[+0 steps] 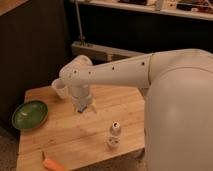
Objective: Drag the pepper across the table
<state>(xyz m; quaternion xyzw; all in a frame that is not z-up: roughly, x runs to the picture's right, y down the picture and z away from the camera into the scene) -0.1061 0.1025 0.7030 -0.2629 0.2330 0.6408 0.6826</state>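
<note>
The pepper (51,164) is a slim orange-red piece with a thin dark stem, lying at the near left corner of the light wooden table (95,132). My gripper (82,107) hangs below the white wrist over the back middle of the table, pointing down, open and holding nothing. It is well away from the pepper, up and to the right of it. The white arm reaches in from the right and hides the table's right side.
A green bowl (30,114) sits at the table's left edge. A white cup (59,88) stands at the back left, beside the wrist. A white shaker bottle (114,134) with a dark spot in its white top stands near the front middle. A dark wall and shelf run behind.
</note>
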